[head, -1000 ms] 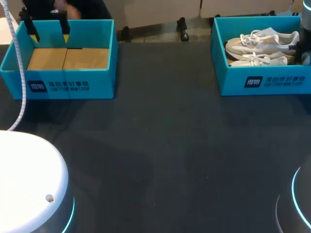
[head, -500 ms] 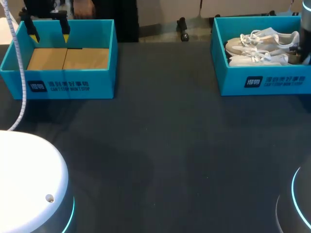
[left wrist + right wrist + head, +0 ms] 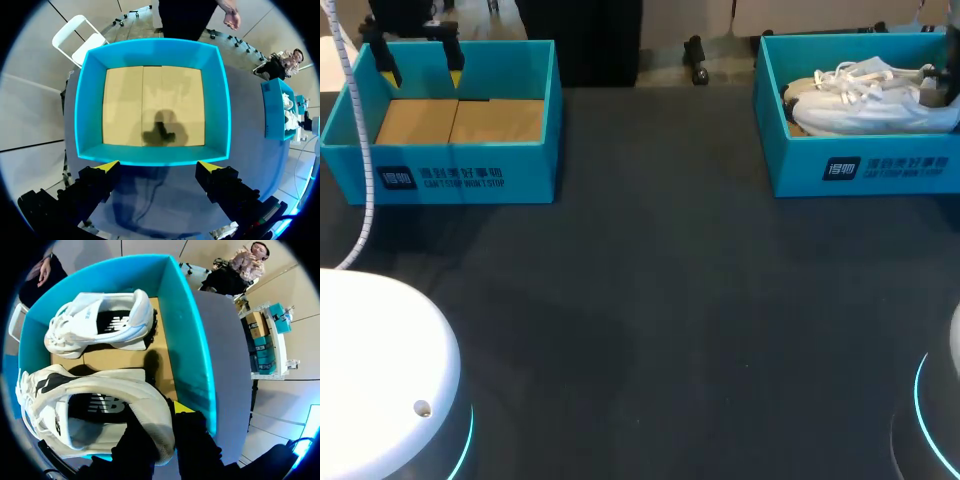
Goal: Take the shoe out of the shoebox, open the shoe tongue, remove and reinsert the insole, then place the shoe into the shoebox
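Note:
Two white shoes lie in the blue shoebox (image 3: 860, 165) at the table's far right. My right gripper (image 3: 161, 419) is shut on the heel wall of the nearer shoe (image 3: 90, 415), one finger inside its opening, the other outside with a yellow tip (image 3: 183, 408) showing. In the head view that shoe (image 3: 880, 110) sits raised near the box's front wall, with the right gripper (image 3: 942, 90) at its heel end. The second shoe (image 3: 100, 325) stands upright farther in the box. My left gripper (image 3: 159, 167) hangs open over the near wall of another blue box (image 3: 150, 156), which holds nothing.
The left blue box (image 3: 440, 175) stands at the table's far left, showing only its cardboard floor, with the left gripper (image 3: 422, 68) above its front part. A white cable (image 3: 360, 160) hangs down along its left side. Dark tabletop (image 3: 650, 300) stretches between the two boxes.
My right gripper has shut on the nearer shoe's heel, and that shoe has risen and turned toward the box's front wall. The left arm has not moved.

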Controlling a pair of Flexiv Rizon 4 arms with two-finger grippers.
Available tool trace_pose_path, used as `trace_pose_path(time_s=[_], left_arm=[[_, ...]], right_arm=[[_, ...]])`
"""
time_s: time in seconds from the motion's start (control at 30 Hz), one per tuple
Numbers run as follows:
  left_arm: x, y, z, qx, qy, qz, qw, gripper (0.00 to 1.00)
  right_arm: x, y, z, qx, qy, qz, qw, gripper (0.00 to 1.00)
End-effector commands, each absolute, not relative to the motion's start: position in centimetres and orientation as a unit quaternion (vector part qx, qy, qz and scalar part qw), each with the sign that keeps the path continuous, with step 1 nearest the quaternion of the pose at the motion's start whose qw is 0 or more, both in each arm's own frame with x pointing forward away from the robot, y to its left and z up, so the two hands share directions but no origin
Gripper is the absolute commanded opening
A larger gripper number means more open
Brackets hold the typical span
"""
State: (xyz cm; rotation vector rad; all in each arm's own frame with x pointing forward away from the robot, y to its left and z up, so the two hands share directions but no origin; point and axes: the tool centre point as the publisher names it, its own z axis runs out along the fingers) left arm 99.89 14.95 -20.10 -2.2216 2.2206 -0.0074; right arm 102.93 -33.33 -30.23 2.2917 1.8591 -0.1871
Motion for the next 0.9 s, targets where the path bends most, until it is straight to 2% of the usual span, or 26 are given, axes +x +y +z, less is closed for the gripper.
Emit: trace_pose_path(time_s=[0.03,0.53,0.9], left_arm=[[99.9,15.0,-20.1,-0.707,0.707,-0.001,0.000,1.00],[99.9,15.0,-20.1,-0.707,0.707,-0.001,0.000,1.00],[99.9,15.0,-20.1,-0.707,0.707,-0.001,0.000,1.00]], right_arm=[[102.5,-32.7,-27.0,0.772,0.624,-0.067,0.100,0.00],[102.4,-31.3,-19.9,0.768,0.622,-0.085,0.124,0.00],[100.6,-27.0,-17.8,0.777,0.607,-0.084,0.146,0.00]])
